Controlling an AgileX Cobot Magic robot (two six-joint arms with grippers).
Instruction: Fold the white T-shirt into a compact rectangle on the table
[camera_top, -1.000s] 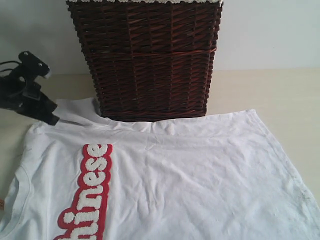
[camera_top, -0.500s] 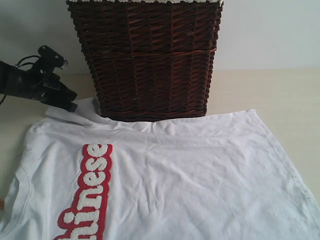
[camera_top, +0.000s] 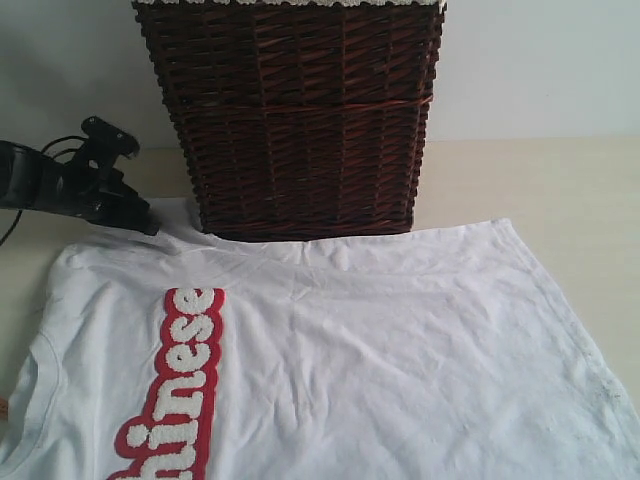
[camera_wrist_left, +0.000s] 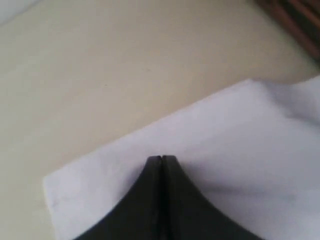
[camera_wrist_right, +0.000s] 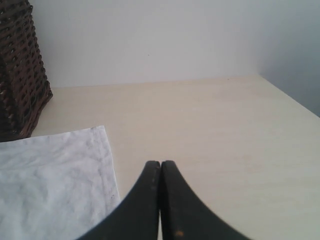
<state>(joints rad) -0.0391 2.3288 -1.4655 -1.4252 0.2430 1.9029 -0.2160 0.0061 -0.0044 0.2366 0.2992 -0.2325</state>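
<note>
White T-shirt (camera_top: 380, 340): spread flat on surface (camera_top: 540, 180), just in front of wicker basket (camera_top: 300, 120).
Left hand (camera_top: 148, 226): clenched at sleeve (camera_top: 178, 214) by basket's left corner; pinch uncertain.
Right hand (camera_wrist_right: 160, 164): clenched, empty.
Step, judged: sleeve fold beginning.
Next: push closed fingertips right along sleeve, toward basket's corner.

The white T-shirt (camera_top: 400, 340) lies spread flat before me on the pale cream table (camera_top: 545, 180), lightly wrinkled, front up; its red-outlined fuzzy white lettering (camera_top: 178, 385) faces upward.

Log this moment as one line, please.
left end effector: shut, tip at sleeve of white T-shirt | right end effector: shut, above table | white T-shirt: spread flat, unfolded
</note>
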